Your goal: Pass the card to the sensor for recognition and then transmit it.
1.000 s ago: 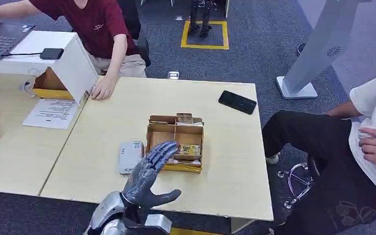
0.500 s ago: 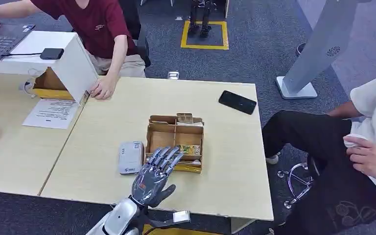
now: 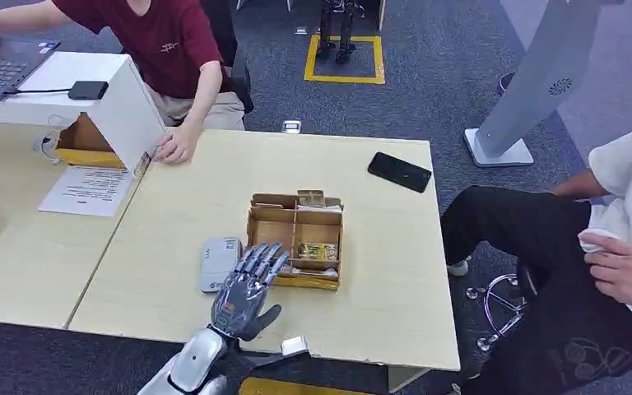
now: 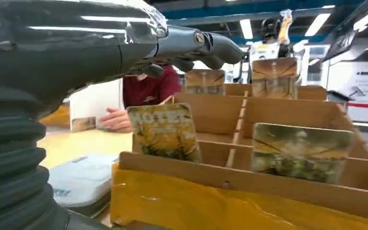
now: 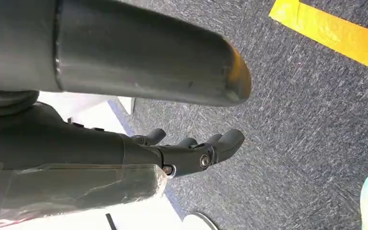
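A compartmented cardboard box [image 3: 295, 216] stands mid-table with printed cards [image 3: 318, 251] upright in its near row. A flat white-grey sensor [image 3: 219, 263] lies just to its left. My left hand [image 3: 247, 286] hovers over the box's near left corner, fingers spread, holding nothing. In the left wrist view the fingers [image 4: 191, 45] reach above the box's front wall [image 4: 249, 187]. Behind that wall stand two cards, one [image 4: 164, 132] closer to the sensor [image 4: 81, 177] and another card [image 4: 301, 152] beside it. My right hand [image 5: 191, 153] hangs over the carpet, fingers loose and empty.
A black phone [image 3: 399, 172] lies at the table's far right corner. One person [image 3: 173, 49] sits at the far left with a hand on the table by a white box [image 3: 123, 107]. Another person [image 3: 625, 263] sits close on the right. A paper sheet [image 3: 86, 191] lies far left.
My left hand has drawn back a little toward the near edge and left, and its thumb is still held out. The seated person's hand on the right has shifted.
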`<move>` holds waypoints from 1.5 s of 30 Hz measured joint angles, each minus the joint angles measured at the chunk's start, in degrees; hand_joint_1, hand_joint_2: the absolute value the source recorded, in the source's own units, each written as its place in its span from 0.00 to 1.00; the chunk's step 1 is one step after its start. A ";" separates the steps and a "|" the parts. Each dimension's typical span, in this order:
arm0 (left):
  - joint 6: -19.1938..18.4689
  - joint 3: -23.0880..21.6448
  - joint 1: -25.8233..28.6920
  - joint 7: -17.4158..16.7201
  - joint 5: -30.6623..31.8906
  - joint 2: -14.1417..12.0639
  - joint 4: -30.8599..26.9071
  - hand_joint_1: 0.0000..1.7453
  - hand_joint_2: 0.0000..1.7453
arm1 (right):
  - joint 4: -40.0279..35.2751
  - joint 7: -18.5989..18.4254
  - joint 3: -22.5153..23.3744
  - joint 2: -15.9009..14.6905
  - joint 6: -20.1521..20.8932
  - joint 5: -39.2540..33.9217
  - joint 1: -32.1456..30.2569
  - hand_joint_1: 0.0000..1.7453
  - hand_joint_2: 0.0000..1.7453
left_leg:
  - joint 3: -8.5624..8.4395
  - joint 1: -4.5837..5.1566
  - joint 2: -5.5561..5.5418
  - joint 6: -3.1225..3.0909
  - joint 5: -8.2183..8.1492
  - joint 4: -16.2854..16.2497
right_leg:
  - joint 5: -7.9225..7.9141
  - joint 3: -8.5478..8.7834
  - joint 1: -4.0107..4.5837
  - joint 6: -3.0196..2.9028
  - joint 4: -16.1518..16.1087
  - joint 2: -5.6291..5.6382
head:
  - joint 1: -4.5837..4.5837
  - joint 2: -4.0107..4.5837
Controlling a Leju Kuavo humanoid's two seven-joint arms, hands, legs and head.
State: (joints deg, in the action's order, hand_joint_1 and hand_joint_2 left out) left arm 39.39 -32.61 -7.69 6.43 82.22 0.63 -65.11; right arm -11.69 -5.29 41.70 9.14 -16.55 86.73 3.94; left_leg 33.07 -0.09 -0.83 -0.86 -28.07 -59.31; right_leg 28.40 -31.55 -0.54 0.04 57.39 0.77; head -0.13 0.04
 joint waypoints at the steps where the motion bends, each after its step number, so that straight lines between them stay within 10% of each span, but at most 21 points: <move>1: 0.00 0.52 -0.06 0.37 -0.48 0.09 0.24 0.00 1.00 | 0.00 0.02 0.00 0.00 0.00 0.00 -0.01 0.00 0.00 | 0.00 0.00 0.00 0.00 0.00 0.00 | 0.00 0.00 0.00 0.00 0.00 0.00 | 0.02 0.00; 17: -8.87 7.58 -2.51 6.53 -12.26 -0.22 -0.85 0.00 1.00 | 0.00 0.09 0.00 0.00 0.02 0.00 -0.03 0.00 0.00 | -0.01 0.00 0.00 0.02 0.01 0.00 | 0.00 0.01 0.00 0.00 0.02 0.00 | 0.00 0.00; 45: -15.91 7.63 -1.97 11.78 -21.90 -0.31 -3.61 0.00 1.00 | -0.22 0.68 0.00 -0.02 0.09 0.00 -0.01 0.00 0.00 | 0.00 0.00 -0.01 0.02 0.01 0.00 | 0.00 0.01 0.00 -0.01 0.02 0.00 | 0.02 0.00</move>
State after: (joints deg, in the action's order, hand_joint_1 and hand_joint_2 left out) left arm 23.47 -24.98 -9.67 18.21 60.32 0.33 -68.72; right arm -11.91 -4.61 41.70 9.11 -16.46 86.73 3.93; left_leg 33.08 -0.09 -0.84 -0.84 -28.06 -59.31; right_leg 28.39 -31.54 -0.54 0.03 57.41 0.76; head -0.11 0.04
